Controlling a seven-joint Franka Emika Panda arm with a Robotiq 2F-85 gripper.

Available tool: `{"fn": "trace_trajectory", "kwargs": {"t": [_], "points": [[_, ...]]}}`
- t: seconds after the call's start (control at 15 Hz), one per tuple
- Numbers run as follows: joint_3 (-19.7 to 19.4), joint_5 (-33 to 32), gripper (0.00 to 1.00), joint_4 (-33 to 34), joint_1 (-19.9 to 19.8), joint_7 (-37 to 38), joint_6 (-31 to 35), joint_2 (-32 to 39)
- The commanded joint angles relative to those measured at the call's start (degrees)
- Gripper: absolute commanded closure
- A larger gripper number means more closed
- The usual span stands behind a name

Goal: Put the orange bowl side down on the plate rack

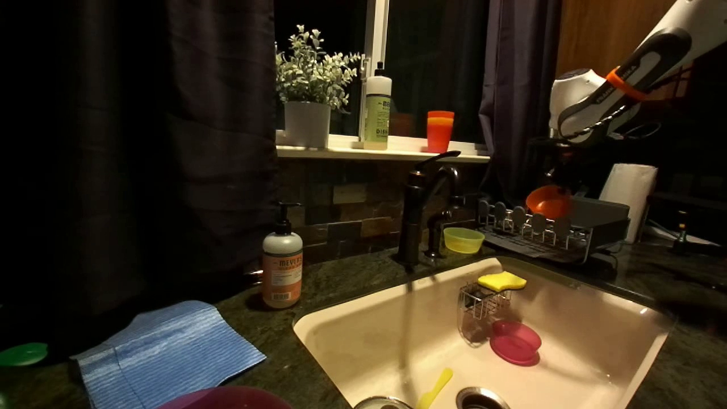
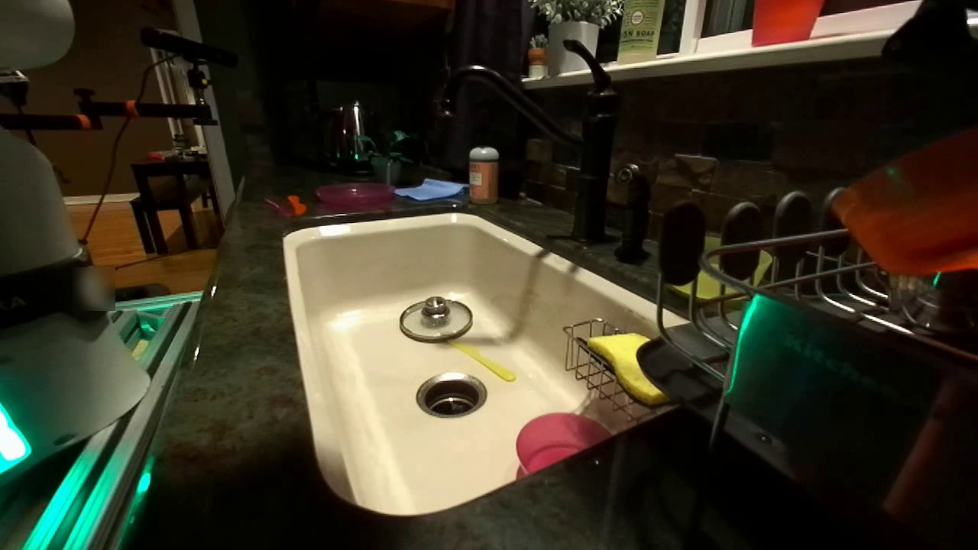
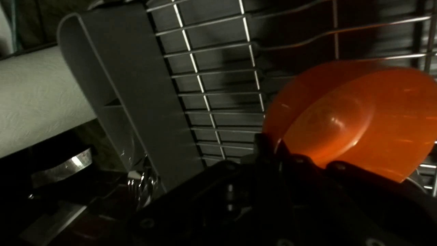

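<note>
Holding the orange bowl (image 3: 368, 112) by its rim above the wire floor of the plate rack (image 3: 206, 102), bowl tilted well off level, hollow partly facing the wrist view. Gripper (image 3: 272, 145) clenched on one wall of the bowl; light poor around the fingertips, but no gap made out. In an exterior view the bowl sits behind the grey-tipped prongs (image 1: 518, 217), just beside the grey utensil caddy (image 1: 602, 213). Contact with the wires: cannot tell.

Handling, by judgement: thin glossy plastic, light, fairly stiff with slight give at the lip, hard to break. Slick surface and small pinch could let it pivot if a prong catches it. Best grip: rim, across a single wall, far side free to meet the rack first. Likely the final placing; calls for slow lowering onto its side, letting go once the wires bear it.
</note>
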Motion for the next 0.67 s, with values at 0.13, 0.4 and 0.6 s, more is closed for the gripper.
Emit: {"fn": "trace_trajectory", "kwargs": {"t": [0.13, 0.4, 0.6], "points": [[-1.07, -25.46, 0.99, -3.09, 6.68, 14.32, -2.80, -5.11], [5.54, -42.86, 0.99, -7.27, 5.20, 23.86, -6.15, -7.63], [8.52, -50.55, 0.99, -10.07, 5.53, 28.44, -9.39, -8.29]]}}
